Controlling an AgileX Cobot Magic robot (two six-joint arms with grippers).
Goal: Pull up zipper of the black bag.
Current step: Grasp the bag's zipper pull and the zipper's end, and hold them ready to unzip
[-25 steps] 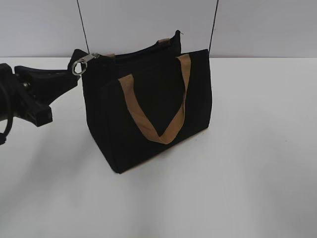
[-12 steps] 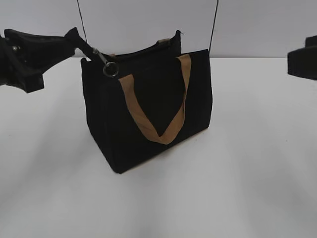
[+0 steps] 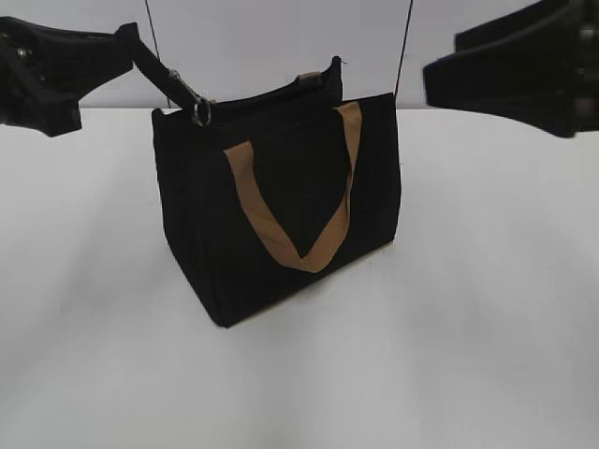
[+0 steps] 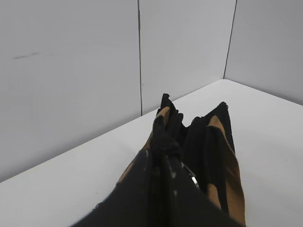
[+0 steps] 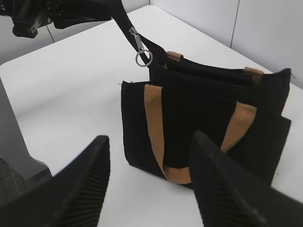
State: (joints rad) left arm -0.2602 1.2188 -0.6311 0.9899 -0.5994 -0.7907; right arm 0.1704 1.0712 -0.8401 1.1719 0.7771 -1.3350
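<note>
White table running back to grey panel walls. Left gripper hanging at bag's 10 o'clock, pinching black zip tail taut, jaws together on it. Zipper dangling at bag's top-left corner. Bag standing centre. Right gripper hovering at 2 o'clock, fingers held part open, gripping nothing.

White worktop, matte, softly and evenly lit. Behind, toward 12 o'clock, pale grey wall panels split by thin dark vertical seams. Faint shadows underneath.
</note>
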